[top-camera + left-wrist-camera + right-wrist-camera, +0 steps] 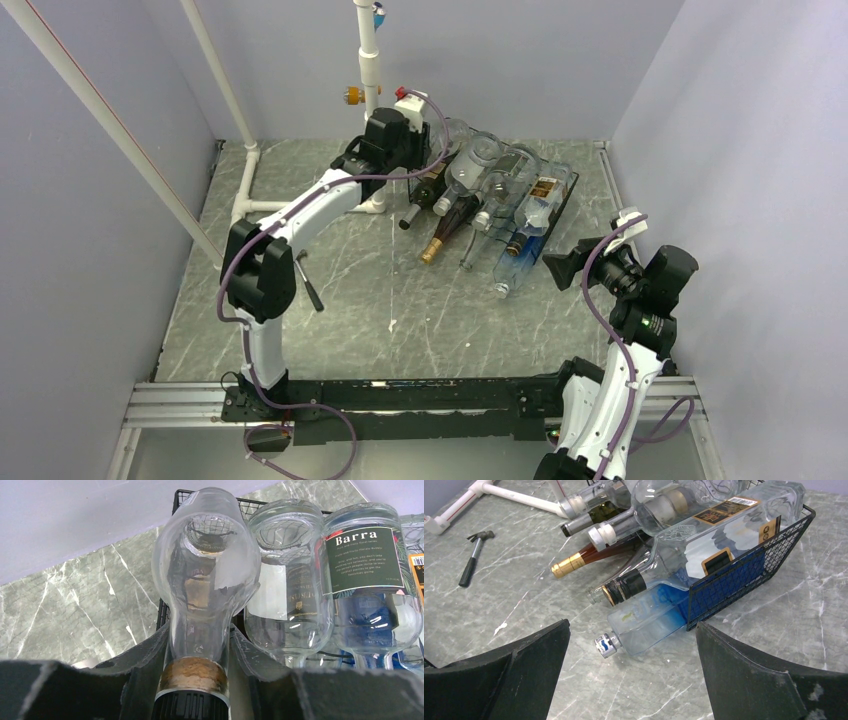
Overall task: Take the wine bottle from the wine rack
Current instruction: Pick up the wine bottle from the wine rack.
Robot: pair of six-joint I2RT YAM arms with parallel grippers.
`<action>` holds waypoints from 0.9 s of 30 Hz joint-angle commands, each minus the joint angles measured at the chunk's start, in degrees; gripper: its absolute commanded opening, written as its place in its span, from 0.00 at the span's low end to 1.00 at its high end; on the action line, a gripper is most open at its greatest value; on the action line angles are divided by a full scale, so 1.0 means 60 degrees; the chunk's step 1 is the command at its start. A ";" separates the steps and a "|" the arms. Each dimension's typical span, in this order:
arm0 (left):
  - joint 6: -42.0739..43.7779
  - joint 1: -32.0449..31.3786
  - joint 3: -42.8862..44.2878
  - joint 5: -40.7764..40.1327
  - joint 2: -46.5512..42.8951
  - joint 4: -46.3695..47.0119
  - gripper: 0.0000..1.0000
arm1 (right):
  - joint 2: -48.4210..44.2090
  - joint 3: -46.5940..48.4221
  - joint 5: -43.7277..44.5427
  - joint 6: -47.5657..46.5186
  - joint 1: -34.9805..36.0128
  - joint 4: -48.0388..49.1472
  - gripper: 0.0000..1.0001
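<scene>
Nearest, on the right, the right end effector (560, 266) hangs spread wide and empty above the worktop (380, 300). It faces the bottle necks, likely held back so it doesn't crowd the other arm. Farther off sits the wine rack (734, 580), its bottles lying with necks toward us. At its left end the left end effector (197, 655) is pinched on the neck of a clear wine bottle (205, 570), which lies on the rack. The narrow neck probably suits drawing it out lengthwise.
</scene>
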 commanded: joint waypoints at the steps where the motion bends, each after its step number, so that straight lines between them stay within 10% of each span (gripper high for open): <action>1: -0.0065 0.0255 0.0332 -0.0148 -0.0358 0.0653 0.00 | -0.0015 -0.0011 -0.0177 -0.0030 -0.0051 0.0356 0.99; 27: -0.1098 0.0783 -0.1392 0.1882 -0.0448 0.0759 0.03 | 0.0305 0.0995 -0.0592 -0.1029 -0.0022 -0.0872 0.99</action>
